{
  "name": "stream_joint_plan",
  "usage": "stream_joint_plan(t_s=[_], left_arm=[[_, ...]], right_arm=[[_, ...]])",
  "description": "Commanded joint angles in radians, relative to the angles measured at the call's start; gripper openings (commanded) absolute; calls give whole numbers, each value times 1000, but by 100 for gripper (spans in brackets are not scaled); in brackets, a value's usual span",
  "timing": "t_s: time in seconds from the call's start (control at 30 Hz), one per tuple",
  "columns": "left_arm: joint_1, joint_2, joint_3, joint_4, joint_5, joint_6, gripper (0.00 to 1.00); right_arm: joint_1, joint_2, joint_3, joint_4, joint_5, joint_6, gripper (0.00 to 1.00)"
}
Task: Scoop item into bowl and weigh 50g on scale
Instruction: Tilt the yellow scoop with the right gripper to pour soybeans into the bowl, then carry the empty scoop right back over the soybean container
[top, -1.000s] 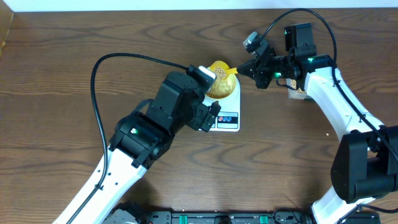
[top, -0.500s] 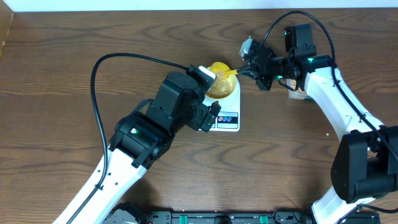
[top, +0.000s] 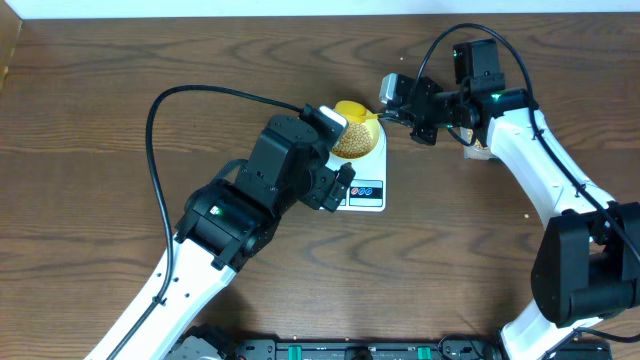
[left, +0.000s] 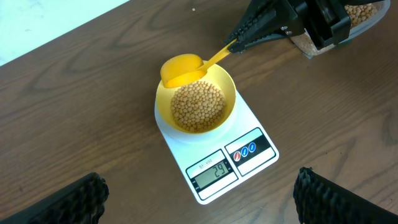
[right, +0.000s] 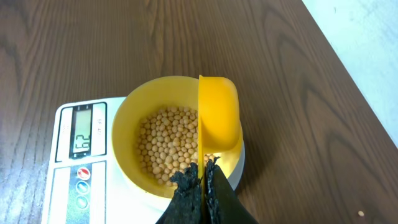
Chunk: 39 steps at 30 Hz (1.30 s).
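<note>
The pale yellow bowl (left: 163, 115) stands on the white scale (left: 249, 149) and holds a layer of tan beans (left: 197, 107). The display reads 29. My right gripper (right: 203, 177) is shut on the handle of a yellow scoop (right: 219, 115), which is turned on its side over the bowl's rim with no beans visible in it. In the overhead view the scoop (top: 352, 110) sits at the bowl's far edge. My left gripper (left: 199, 199) is open and empty, above the left edge of the scale.
A clear tub of beans (left: 360, 15) stands right of the scale, behind my right arm, and also shows in the overhead view (top: 478, 148). My left arm (top: 240, 210) covers the table left of the scale.
My right wrist has rolled, turning the scoop onto its side over the bowl. My left arm has not moved.
</note>
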Motion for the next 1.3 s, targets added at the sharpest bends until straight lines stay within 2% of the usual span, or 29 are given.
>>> stream_joint_plan(t_s=[0.0,0.27,0.57,0.7,0.9,1.1,1.27], left_arm=[[-4,-2,-10,-3,-13,3,97],[-4,-2,-10,-3,-13,3,97],[-4,-2,-10,-3,-13,3,97],[-4,-2,-10,-3,-13,3,97],[-4,-2,-10,-3,-13,3,97],[-4,-2,-10,-3,-13,3,97],[-4,-2,-10,-3,-13,3,97]], right_arm=[[8,-2,-2,2,-15,-25,1],[8,-3,-2,30,-23,-16,1],[8,-76,-1,114,-29,103,1],[-5,-119,-1,202,-3,199,1],[-35,-147,-1,343,149,421,1],[-30,-147,-1,388,445,473,1],[-29,-148,-1,404,724,621,1]])
